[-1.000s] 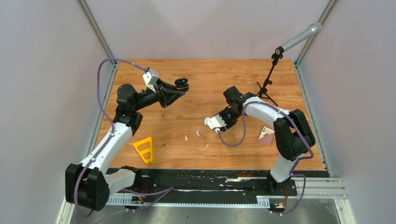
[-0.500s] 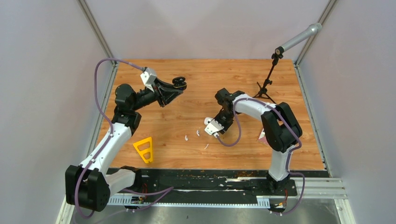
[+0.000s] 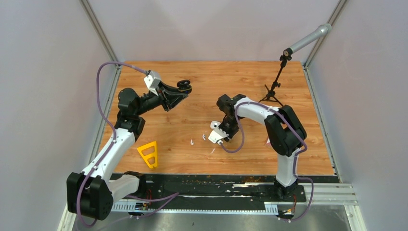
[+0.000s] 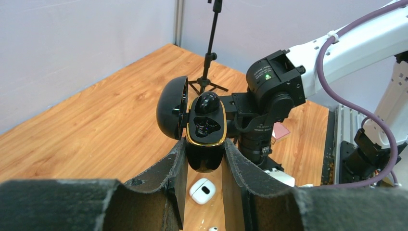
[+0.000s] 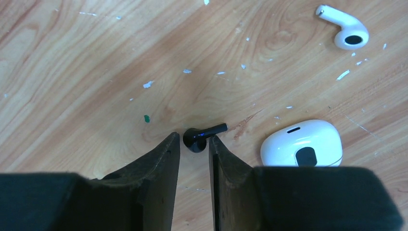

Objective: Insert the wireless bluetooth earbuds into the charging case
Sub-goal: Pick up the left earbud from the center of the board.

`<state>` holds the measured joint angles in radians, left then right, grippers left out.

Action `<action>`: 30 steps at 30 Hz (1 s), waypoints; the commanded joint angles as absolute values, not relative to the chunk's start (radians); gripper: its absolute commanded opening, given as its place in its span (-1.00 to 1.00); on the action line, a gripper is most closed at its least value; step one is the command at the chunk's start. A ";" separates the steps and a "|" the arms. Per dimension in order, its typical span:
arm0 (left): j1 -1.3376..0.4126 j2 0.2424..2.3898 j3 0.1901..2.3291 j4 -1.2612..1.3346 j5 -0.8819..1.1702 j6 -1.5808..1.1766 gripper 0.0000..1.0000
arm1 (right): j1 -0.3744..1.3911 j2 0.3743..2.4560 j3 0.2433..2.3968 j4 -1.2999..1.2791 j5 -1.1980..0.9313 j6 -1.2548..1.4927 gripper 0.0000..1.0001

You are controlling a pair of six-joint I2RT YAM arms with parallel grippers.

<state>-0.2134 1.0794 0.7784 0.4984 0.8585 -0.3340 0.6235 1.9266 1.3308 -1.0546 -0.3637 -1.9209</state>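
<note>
My left gripper (image 4: pixel 206 145) is shut on an open black charging case (image 4: pixel 207 127) and holds it up in the air, lid (image 4: pixel 172 107) swung left. What looks like a black earbud (image 4: pixel 208 102) sits in its far socket. In the top view this gripper (image 3: pixel 179 91) is at the back left. My right gripper (image 5: pixel 195 139) is low over the table, jaws narrowly open. A black earbud (image 5: pixel 202 136) lies on the wood between the tips. A white case (image 5: pixel 302 143) lies just right of it. A white earbud (image 5: pixel 347 30) lies farther off. Two white earbuds (image 3: pixel 192 142) (image 3: pixel 204 137) show from above.
A yellow triangular piece (image 3: pixel 149 154) lies at the near left. A microphone stand (image 3: pixel 274 91) is at the back right. A thin white sliver (image 3: pixel 212 150) lies near the right gripper (image 3: pixel 219 135). A pink card (image 4: pixel 280 131) is behind the right arm.
The right arm has swung a little left, turning its gripper and bringing it slightly down beside the white case. The left arm has shifted only slightly with the black case.
</note>
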 commanded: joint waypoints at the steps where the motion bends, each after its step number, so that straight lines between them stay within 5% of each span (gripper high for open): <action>1: -0.206 1.057 0.773 0.531 0.852 -0.329 -1.00 | 0.628 1.956 1.391 -1.088 -0.384 -1.844 -0.43; 16: -0.206 1.071 0.773 0.543 0.847 -0.338 -1.00 | 0.630 1.916 1.352 -1.057 -0.425 -1.636 -0.83; 30: -0.206 1.125 0.764 0.566 0.881 -0.256 -1.00 | 0.580 1.914 1.818 -1.411 -0.743 -1.090 -0.90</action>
